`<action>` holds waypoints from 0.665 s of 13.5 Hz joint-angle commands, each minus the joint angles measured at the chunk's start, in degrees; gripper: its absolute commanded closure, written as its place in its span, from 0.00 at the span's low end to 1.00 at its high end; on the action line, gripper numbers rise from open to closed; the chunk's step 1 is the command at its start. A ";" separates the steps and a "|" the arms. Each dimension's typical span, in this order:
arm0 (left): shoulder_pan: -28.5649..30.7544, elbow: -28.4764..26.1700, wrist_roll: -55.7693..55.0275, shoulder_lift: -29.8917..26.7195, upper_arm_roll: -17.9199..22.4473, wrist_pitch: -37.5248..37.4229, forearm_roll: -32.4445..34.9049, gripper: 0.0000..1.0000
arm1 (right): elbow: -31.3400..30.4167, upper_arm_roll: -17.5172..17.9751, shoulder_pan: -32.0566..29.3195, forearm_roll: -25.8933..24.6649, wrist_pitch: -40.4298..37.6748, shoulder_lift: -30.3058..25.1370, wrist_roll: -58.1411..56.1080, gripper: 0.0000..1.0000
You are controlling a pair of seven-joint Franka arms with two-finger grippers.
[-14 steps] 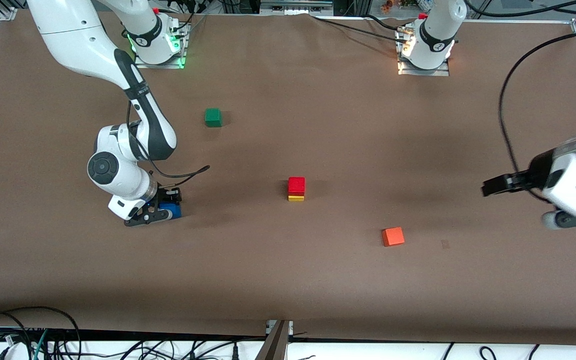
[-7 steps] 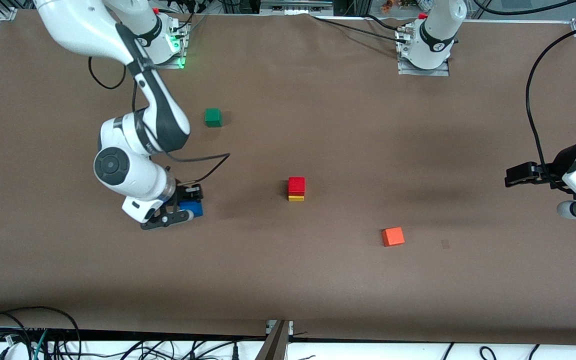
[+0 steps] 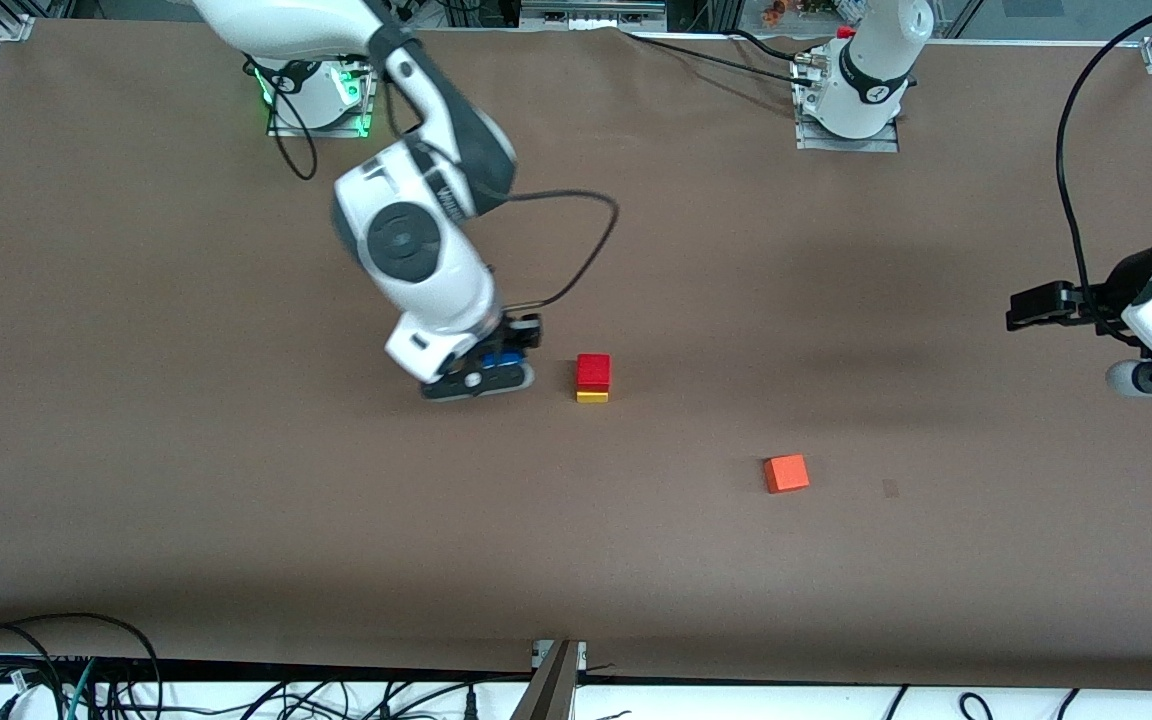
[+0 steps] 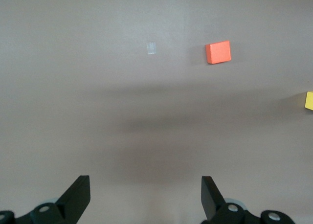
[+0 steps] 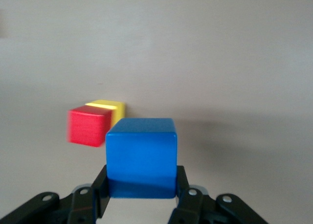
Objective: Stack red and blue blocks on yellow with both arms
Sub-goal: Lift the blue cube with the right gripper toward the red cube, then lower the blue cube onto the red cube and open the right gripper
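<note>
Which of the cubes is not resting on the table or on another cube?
The blue cube: the right claw holds it in the air, while the red, yellow and orange cubes sit on the table or stack.

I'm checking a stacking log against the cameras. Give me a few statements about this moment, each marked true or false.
1. The red block sits on the yellow block. True.
2. The right gripper is empty. False: it is shut on the blue block.
3. The left gripper is open and holds nothing. True.
4. The orange cube is on the stack. False: it lies alone on the table, nearer the front camera than the stack.
5. The blue block is on the red block. False: it is in the air beside the stack.
</note>
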 commanded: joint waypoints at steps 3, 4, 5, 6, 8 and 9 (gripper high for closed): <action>0.12 -21.51 0.82 -14.54 1.54 9.37 -1.83 0.00 | 11.52 -0.78 5.69 -3.93 -1.37 8.59 10.60 0.76; 0.21 -23.18 0.30 -15.69 1.63 9.38 -2.53 0.00 | 11.52 -0.78 5.95 -4.02 -0.85 9.12 10.69 0.76; 0.21 -24.24 0.12 -16.05 1.63 10.07 -2.45 0.00 | 11.61 -0.86 6.48 -4.45 -0.32 9.91 11.04 0.76; 0.30 -23.64 0.21 -15.53 1.63 10.34 -2.28 0.00 | 11.61 -0.86 7.27 -5.67 0.21 10.53 11.13 0.76; 0.65 -22.93 0.30 -14.56 1.63 10.26 -2.01 0.00 | 11.61 -0.86 7.89 -7.00 0.91 11.32 12.80 0.76; 0.65 -22.84 0.30 -14.38 1.63 10.34 -1.93 0.00 | 11.61 -0.86 8.06 -7.35 1.09 11.50 12.89 0.75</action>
